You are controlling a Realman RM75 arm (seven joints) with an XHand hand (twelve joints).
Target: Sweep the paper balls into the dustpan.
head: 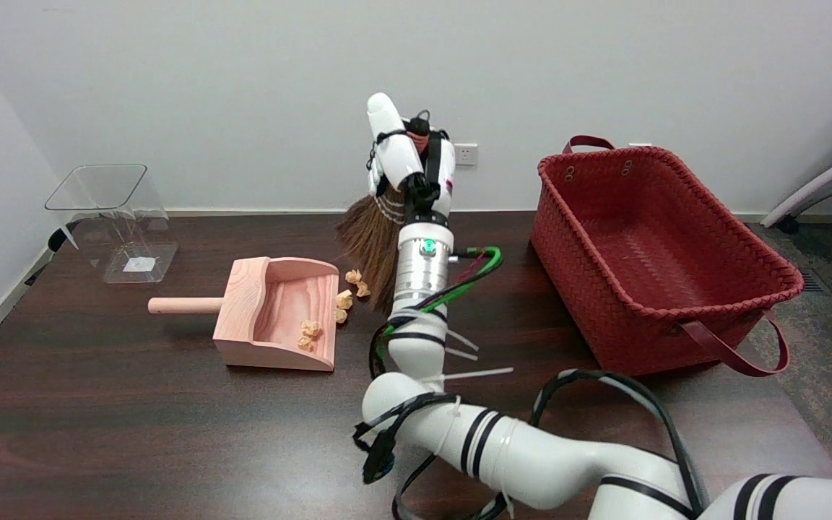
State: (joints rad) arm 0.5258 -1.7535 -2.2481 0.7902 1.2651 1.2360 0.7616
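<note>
While the right arm snakes in from the lower right across the dark table, cables looped round it, the wooden dustpan lies just left of the forearm, mouth facing right, its round handle sticking out to the left. Two paper balls sit inside the pan near its open edge, and more paper balls lie on the table right at the mouth, some touching the lip. Just beyond them, the broom hangs with its brown bristles fanned down, tips reaching the table right beside those loose balls. Up top, the right hand has its fingers wrapped tight around the broom's handle, one white finger pointing upward. Off to the right stands a red woven basket, well apart from the action. Far left, near the wall, there's a clear plastic container.
</note>
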